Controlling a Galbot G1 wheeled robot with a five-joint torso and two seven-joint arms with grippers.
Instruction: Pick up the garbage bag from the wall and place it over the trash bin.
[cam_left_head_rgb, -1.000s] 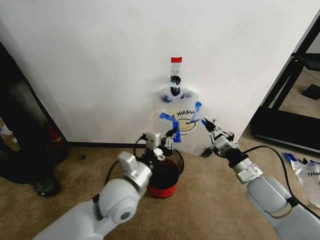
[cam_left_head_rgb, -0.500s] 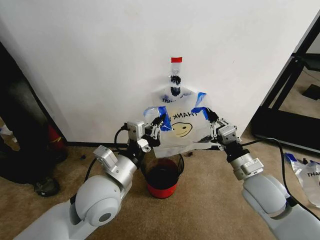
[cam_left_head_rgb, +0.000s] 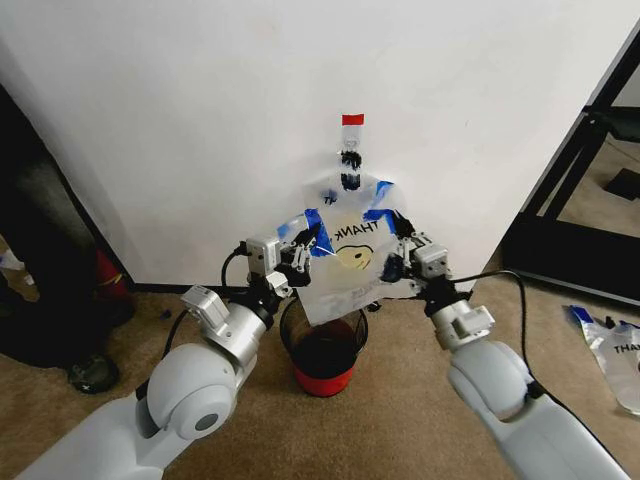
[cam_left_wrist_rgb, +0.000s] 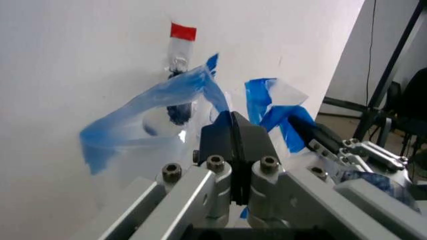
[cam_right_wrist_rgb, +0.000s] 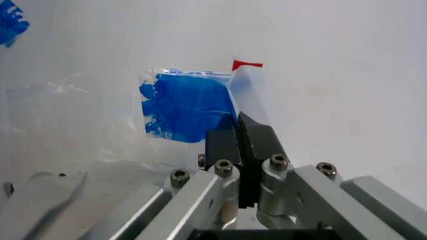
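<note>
The garbage bag (cam_left_head_rgb: 343, 262), thin and see-through with a yellow smiley face and "THANK" print, hangs stretched between my two grippers in front of the wall. My left gripper (cam_left_head_rgb: 298, 252) is shut on one blue-edged handle (cam_left_wrist_rgb: 150, 120). On the other blue handle (cam_right_wrist_rgb: 190, 106) my right gripper (cam_left_head_rgb: 400, 256) is shut. The bag's lower edge hangs just over the rim of the trash bin (cam_left_head_rgb: 328, 379), a small round dark mesh bin with a red base on the carpet between my arms.
On the wall above, a black hook (cam_left_head_rgb: 350, 172) under red tape (cam_left_head_rgb: 352, 119) still carries similar bags. A red cylinder (cam_left_head_rgb: 108, 275) and dark furniture stand at the left. A black frame (cam_left_head_rgb: 575, 190) is at the right, and another bag (cam_left_head_rgb: 615, 352) lies on the floor.
Both grippers have risen from beside the bin, lifting the bag by its handles. In the last half second the right gripper moved inward toward the left one.
</note>
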